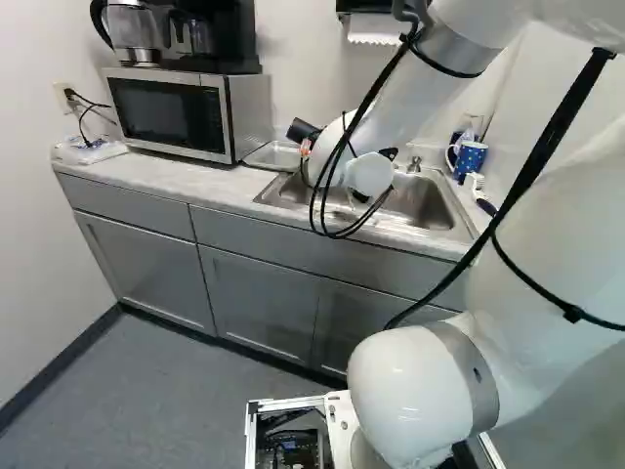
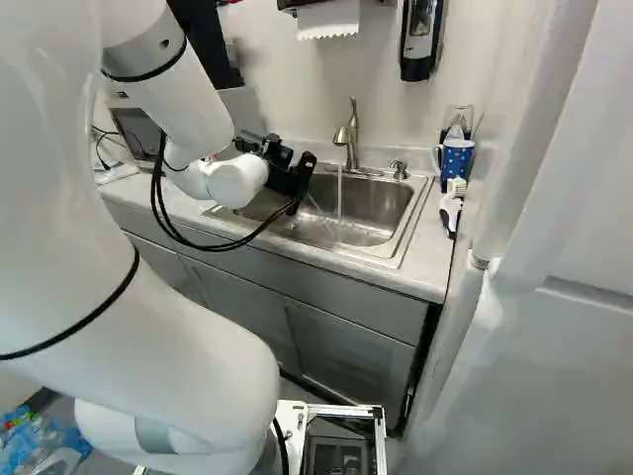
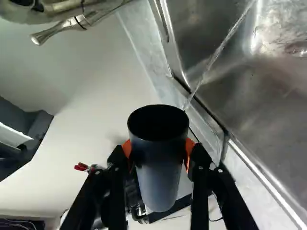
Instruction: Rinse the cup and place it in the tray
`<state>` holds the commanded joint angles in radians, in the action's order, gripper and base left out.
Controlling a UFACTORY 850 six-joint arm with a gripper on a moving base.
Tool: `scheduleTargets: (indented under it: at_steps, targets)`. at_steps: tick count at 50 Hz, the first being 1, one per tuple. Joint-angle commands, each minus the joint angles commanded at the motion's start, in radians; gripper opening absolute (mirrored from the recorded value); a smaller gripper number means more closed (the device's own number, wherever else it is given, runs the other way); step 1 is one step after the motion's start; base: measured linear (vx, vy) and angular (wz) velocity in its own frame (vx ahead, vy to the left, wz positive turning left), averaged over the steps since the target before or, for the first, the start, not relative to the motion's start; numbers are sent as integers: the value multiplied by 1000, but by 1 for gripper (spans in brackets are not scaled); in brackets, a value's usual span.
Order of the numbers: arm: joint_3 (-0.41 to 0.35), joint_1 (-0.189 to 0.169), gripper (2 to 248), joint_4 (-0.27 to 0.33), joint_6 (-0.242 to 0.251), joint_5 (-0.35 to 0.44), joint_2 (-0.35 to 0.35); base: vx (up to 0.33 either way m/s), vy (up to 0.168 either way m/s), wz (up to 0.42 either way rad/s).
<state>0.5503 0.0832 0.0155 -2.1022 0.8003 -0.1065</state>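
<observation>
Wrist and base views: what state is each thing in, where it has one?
Gripper, shut on the cup.
Dark cup, held; a thin stream of water meets its rim.
Faucet, running.
Sink, water falling into it.
Cabinet doors, shut.
Microwave, shut.
Paper towel, hanging out.
Blue dotted mug, upright.
</observation>
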Motion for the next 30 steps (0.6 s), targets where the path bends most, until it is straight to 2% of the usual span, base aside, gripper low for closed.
scheduleTargets:
  at_steps: [5, 30]
  targets:
    - [0, 0, 123, 0, -53, 0, 0, 0, 0, 0]
    - [0, 0, 123, 0, -53, 0, 0, 0, 0, 0]
